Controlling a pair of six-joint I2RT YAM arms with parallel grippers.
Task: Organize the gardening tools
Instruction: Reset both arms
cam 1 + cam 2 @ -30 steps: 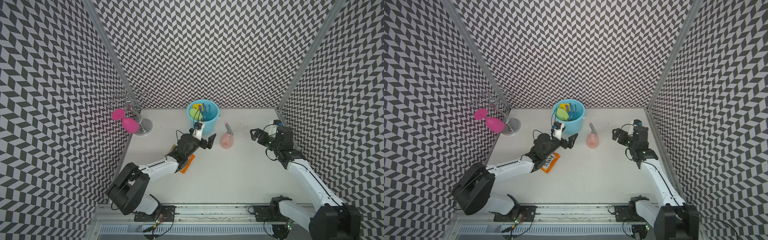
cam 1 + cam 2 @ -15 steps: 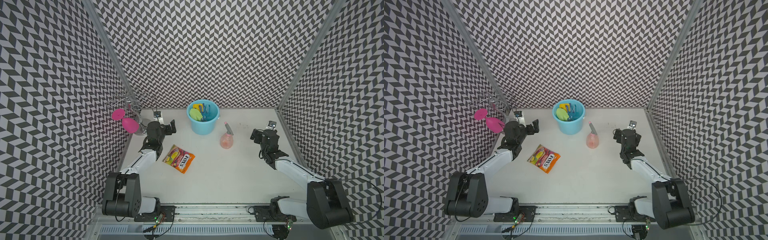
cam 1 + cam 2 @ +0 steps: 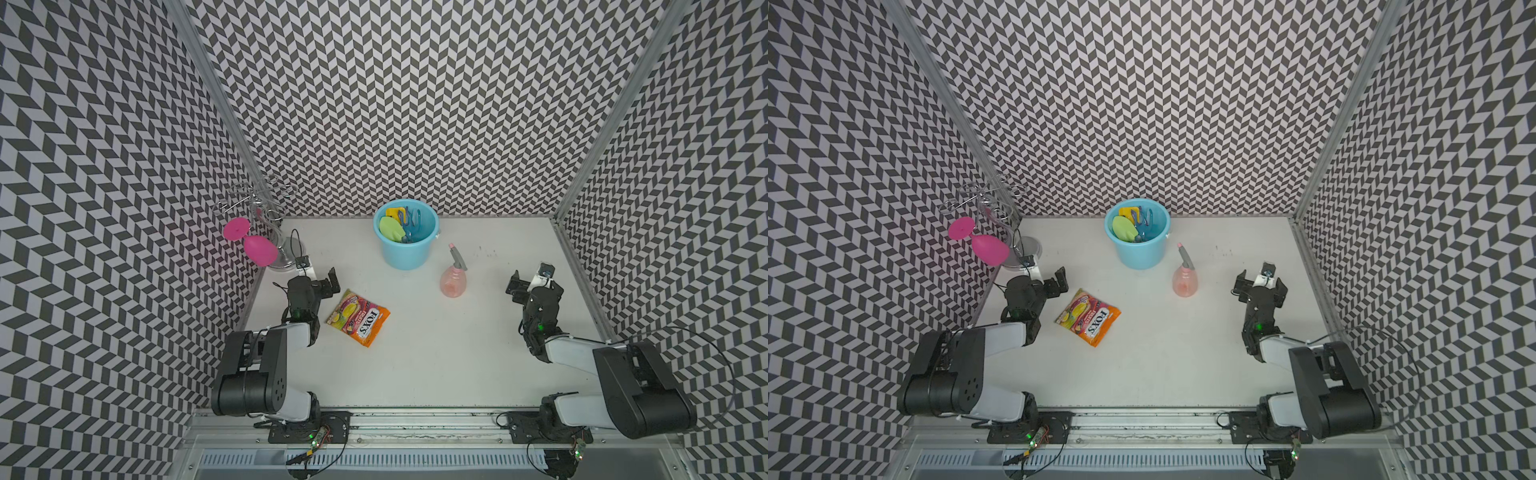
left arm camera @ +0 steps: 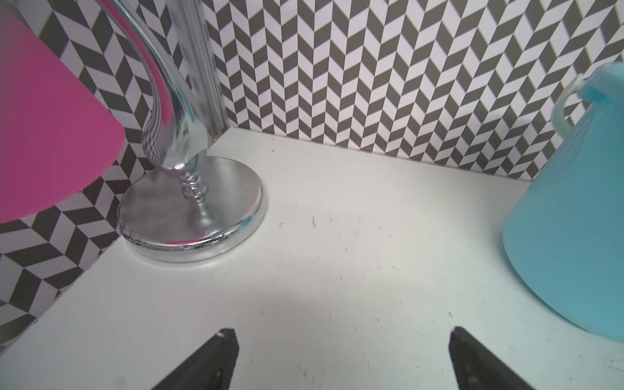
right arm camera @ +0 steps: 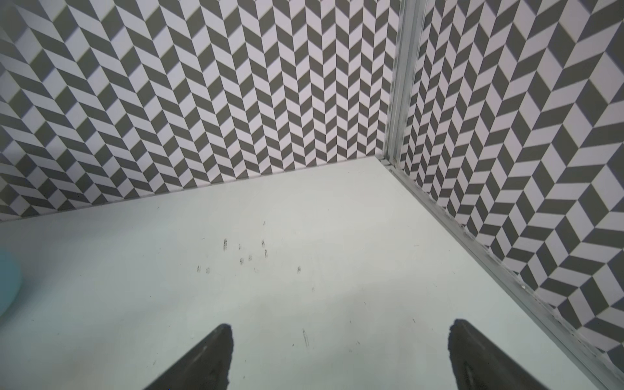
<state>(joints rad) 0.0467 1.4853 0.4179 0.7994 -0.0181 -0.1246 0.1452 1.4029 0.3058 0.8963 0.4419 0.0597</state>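
Several gardening tools stand in the light blue bucket (image 3: 405, 253) at the back middle, among them a green trowel (image 3: 390, 227), a yellow one (image 3: 392, 212) and a blue fork (image 3: 412, 224); both top views show them. The pink spray bottle (image 3: 453, 282) with a grey nozzle stands upright on the table right of the bucket. My left gripper (image 3: 320, 272) is open and empty at the left, beside the candy bag. My right gripper (image 3: 534, 282) is open and empty at the right, apart from the bottle. Each wrist view shows only bare table between wide fingers (image 4: 219, 358) (image 5: 216, 354).
An orange FOX'S candy bag (image 3: 359, 318) lies flat left of centre. A chrome glass rack (image 3: 282, 255) holding a pink glass (image 3: 259, 249) stands in the back left corner, close to my left gripper. Patterned walls close off three sides; a metal rail (image 3: 577, 270) edges the right.
Both arms have drawn back and folded toward their own sides. The left gripper left the spot by the bucket over the candy bag, which now lies uncovered.
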